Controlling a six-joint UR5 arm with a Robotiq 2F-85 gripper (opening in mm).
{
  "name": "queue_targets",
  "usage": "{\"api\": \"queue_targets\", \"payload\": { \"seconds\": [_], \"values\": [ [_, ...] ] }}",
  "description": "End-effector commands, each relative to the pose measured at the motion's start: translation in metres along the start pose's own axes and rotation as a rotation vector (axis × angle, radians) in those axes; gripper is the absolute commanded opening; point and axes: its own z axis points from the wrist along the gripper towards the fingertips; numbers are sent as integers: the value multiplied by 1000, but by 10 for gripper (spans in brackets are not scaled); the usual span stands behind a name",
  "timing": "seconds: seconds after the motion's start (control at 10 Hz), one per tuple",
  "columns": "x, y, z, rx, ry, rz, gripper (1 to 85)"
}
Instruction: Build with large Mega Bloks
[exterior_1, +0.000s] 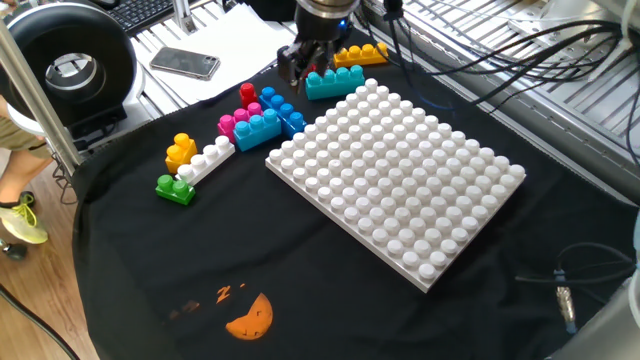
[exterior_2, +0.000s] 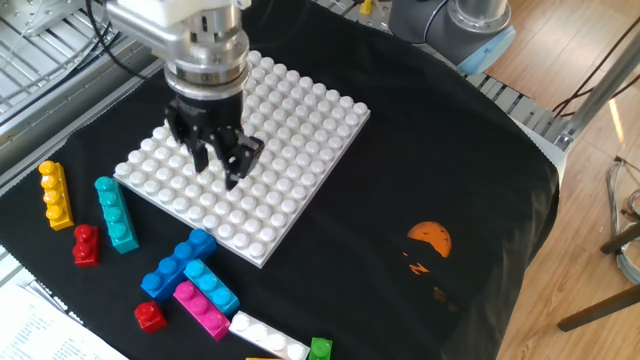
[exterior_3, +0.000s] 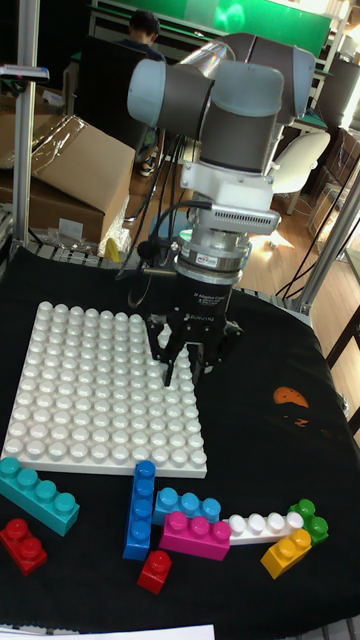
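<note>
- Hovering high over the white baseplate (exterior_2: 300, 110), toward the side where the loose bricks lie: gripper (exterior_2: 218, 168), jaws apart and holding nothing, fingers (exterior_2: 241, 160) clear of every brick.
- Resting just off that baseplate edge on the black-clothed table (exterior_2: 420, 140): teal brick (exterior_2: 117, 213), probably the nearest loose piece to the jaws and a likely pick. Separated from them by the outermost rows of studs.
- Lying at a slant to the baseplate edge, studs up. Judged from that: jaws to travel outward past the edge, then close across the short width rather than along the row of studs.
- Sitting just beyond the teal brick: yellow brick (exterior_2: 55, 195), roughly parallel to it, and small red brick (exterior_2: 85, 245) close to the teal brick's near end. Little spare room on that side for a finger.
- Grouped further along the same side, well apart from the jaws: blue brick (exterior_2: 178, 265), pink brick (exterior_2: 200, 308) and white brick (exterior_2: 268, 337), touching or nearly so.
- Hard to judge from any view: height of the fingertips above the studs, and whether the jaw opening lines up with the teal brick's width.
- Partly masked by the gripper in one fixed view: the small red brick. Missing from the tall fixed view: the yellow brick.
- Impossible to say from these pictures which brick is meant.
</note>
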Motion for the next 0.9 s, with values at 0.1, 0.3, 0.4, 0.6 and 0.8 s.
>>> {"api": "queue_targets", "payload": {
  "seconds": [0.1, 0.3, 0.4, 0.6, 0.8],
  "values": [
    [8, -29, 11, -32, 15, -367, 493],
    [7, -53, 8, -19, 25, -463, 520],
    [7, -54, 8, -14, 26, -468, 520],
    [-1, -55, 8, -3, -1, -353, 497],
    [-10, -61, 8, 24, -32, -287, 530]
  ]
}}
